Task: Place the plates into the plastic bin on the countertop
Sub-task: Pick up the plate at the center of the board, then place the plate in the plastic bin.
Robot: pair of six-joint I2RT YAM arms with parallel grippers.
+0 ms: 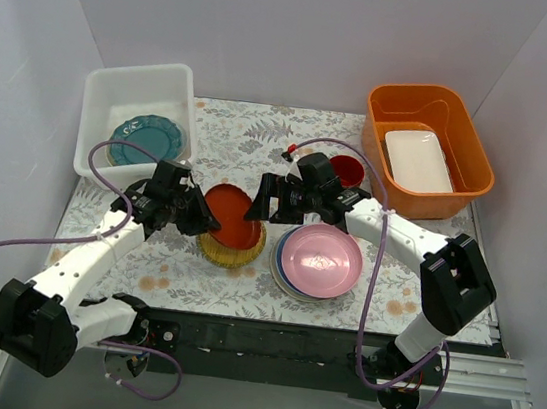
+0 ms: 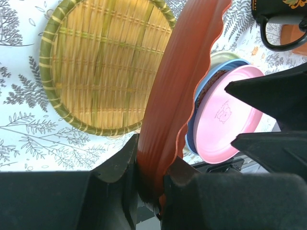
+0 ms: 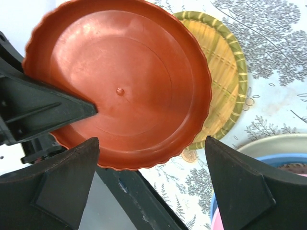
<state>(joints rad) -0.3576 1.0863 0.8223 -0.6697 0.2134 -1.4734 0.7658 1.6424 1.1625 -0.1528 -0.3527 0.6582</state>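
Left gripper (image 2: 151, 178) is clamping the scalloped rim of the red plate (image 1: 235, 217), tilting it above the straw-yellow woven plate (image 2: 100, 62) | right gripper (image 1: 262, 203) is hanging jaws wide apart beside it, holding nothing | plastic bin (image 1: 139, 74), holding a teal plate (image 1: 147, 134), is lying far-left of the plate, nearer the left arm

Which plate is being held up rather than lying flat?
The red plate, tilted and pinched at its rim by the left gripper; the straw plate, pink plate and teal plate all lie flat.
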